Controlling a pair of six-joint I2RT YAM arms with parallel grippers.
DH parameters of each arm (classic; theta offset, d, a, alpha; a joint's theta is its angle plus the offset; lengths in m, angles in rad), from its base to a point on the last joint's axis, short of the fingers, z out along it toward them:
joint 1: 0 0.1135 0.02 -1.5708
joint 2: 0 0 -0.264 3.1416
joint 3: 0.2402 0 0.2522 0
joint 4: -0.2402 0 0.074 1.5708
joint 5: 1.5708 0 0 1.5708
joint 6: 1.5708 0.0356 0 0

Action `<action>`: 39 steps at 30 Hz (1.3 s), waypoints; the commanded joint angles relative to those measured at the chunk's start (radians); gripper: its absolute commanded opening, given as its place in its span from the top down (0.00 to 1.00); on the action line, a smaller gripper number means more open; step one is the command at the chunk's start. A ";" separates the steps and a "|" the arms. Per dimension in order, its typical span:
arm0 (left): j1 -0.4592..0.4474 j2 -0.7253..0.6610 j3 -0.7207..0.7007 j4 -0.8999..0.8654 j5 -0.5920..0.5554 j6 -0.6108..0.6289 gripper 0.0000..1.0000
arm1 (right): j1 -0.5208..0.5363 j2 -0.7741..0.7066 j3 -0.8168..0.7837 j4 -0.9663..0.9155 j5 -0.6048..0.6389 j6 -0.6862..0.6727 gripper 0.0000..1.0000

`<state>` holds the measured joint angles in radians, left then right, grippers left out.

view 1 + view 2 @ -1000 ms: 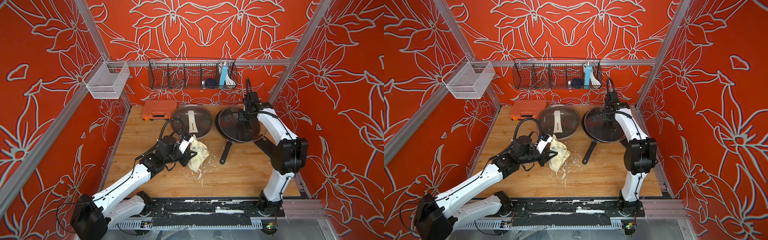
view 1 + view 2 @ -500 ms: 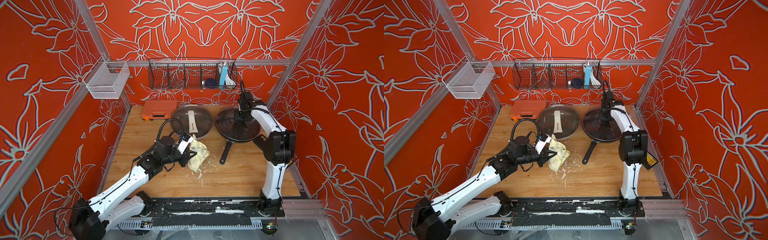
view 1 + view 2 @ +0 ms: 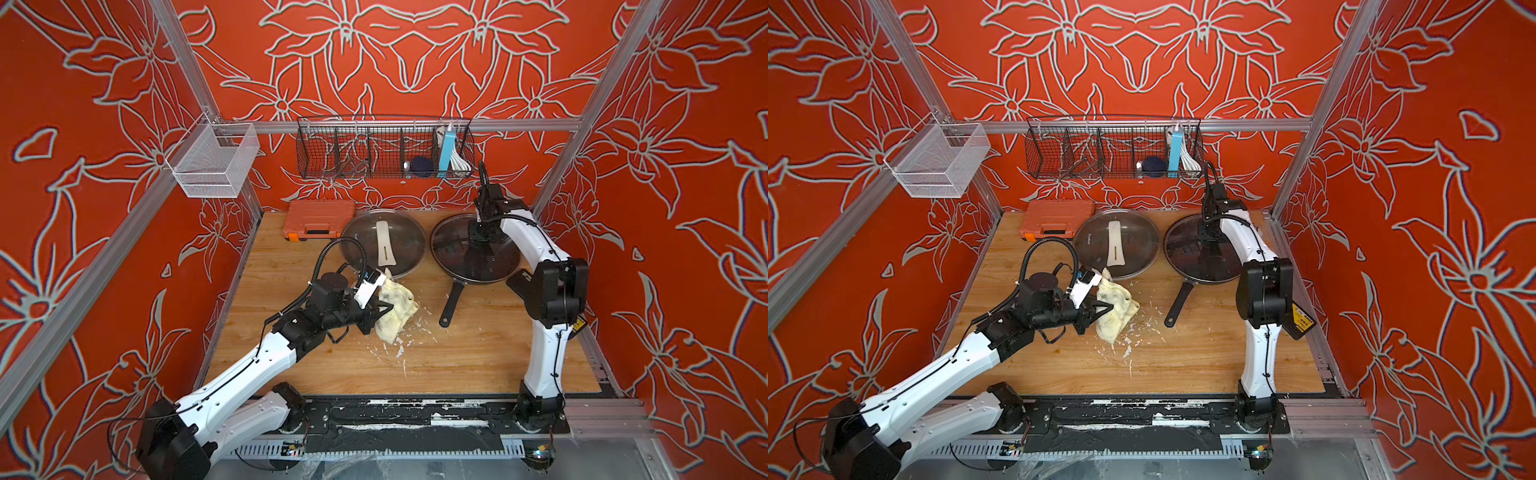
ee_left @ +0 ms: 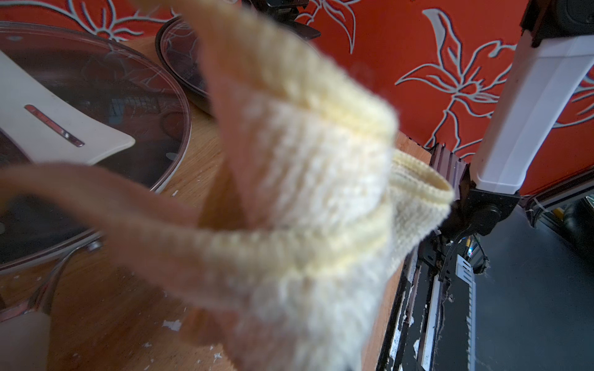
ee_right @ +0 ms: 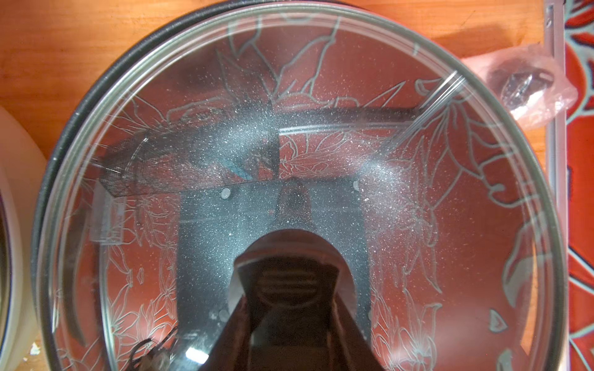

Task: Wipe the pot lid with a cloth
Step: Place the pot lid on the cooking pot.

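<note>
**Both top views and wrist views.** Your left end effector (image 3: 380,306) is pressed together on a bunched, pale-yellow cloth (image 3: 399,309). The cloth hangs just beside the near rim of the white-handled lid (image 3: 405,243). That glass lid sits on a cream-coloured pan, between the orange case (image 3: 318,218) and the frying pan (image 3: 451,301).

In the left wrist view the cloth (image 4: 305,192) fills most of the frame, with the white-handled lid (image 4: 96,80) behind its folds. You cannot tell whether the cloth's lower end touches the bench.

Your right end effector (image 3: 482,237) stands over the centre of the pan lid (image 3: 453,253), a second glass lid seated on the frying pan. In the right wrist view its fingers flank the dark knob at the lid's centre and pinch it. The glass of the pan lid (image 5: 418,192) is dusted with fine specks.

White flecks (image 3: 399,349) lie scattered on the bench near the cloth.
</note>
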<state>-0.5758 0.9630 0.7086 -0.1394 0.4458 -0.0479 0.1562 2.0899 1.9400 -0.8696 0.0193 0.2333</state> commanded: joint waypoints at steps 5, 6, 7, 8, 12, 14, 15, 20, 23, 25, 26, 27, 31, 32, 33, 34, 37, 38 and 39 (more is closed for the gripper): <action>0.002 -0.017 0.005 0.004 -0.003 0.017 1.00 | -0.008 0.015 0.055 0.077 -0.019 0.006 1.00; 0.002 -0.016 0.005 0.002 -0.004 0.017 1.00 | -0.008 0.009 0.049 0.082 -0.019 0.007 1.00; 0.002 -0.016 0.005 0.003 -0.004 0.017 1.00 | -0.008 0.004 0.045 0.087 -0.023 0.007 1.00; 0.002 -0.015 0.005 0.003 -0.004 0.017 1.00 | -0.008 -0.008 0.036 0.095 -0.026 0.006 1.00; 0.002 -0.014 0.002 0.010 -0.003 0.016 1.00 | -0.010 -0.033 0.012 0.141 -0.048 0.007 1.00; 0.002 -0.009 0.004 0.013 0.002 0.013 1.00 | -0.016 -0.019 0.026 0.131 -0.060 0.010 1.00; 0.002 -0.010 0.003 0.015 0.004 0.011 1.00 | -0.018 -0.015 0.028 0.129 -0.060 0.013 1.00; 0.002 -0.011 0.002 0.011 0.002 0.014 1.00 | -0.020 0.000 0.035 0.126 -0.074 0.018 1.00; 0.002 -0.012 0.002 0.011 0.003 0.014 1.00 | -0.023 0.002 0.030 0.134 -0.102 0.032 1.00; 0.002 -0.012 0.002 0.010 0.003 0.014 1.00 | -0.023 0.008 0.040 0.115 -0.088 0.033 1.00; 0.002 -0.013 0.002 0.009 0.002 0.014 1.00 | -0.023 0.014 0.047 0.096 -0.070 0.027 1.00; 0.002 -0.013 0.003 0.010 0.001 0.014 1.00 | -0.021 0.017 0.054 0.076 -0.042 0.017 1.00; 0.002 -0.012 0.003 0.013 0.003 0.014 1.00 | -0.021 0.019 0.057 0.033 0.047 -0.016 1.00; 0.002 -0.010 0.005 0.015 0.003 0.013 1.00 | -0.021 0.022 0.059 0.029 0.059 -0.021 1.00; 0.002 -0.009 0.005 0.014 0.005 0.013 1.00 | -0.021 0.023 0.062 0.024 0.070 -0.026 1.00; 0.002 -0.007 0.006 0.014 0.007 0.011 1.00 | -0.021 0.026 0.065 0.021 0.074 -0.028 1.00; 0.002 -0.004 0.008 0.015 0.009 0.010 1.00 | -0.020 0.044 0.071 0.027 0.041 -0.022 1.00; 0.002 -0.005 0.010 0.012 0.008 0.010 1.00 | -0.020 0.050 0.071 0.032 0.020 -0.017 1.00; 0.002 -0.006 0.010 0.009 0.006 0.011 1.00 | -0.020 0.058 0.074 0.030 0.003 -0.013 1.00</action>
<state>-0.5758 0.9630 0.7086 -0.1402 0.4435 -0.0483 0.1459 2.1174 1.9690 -0.8486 -0.0071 0.2241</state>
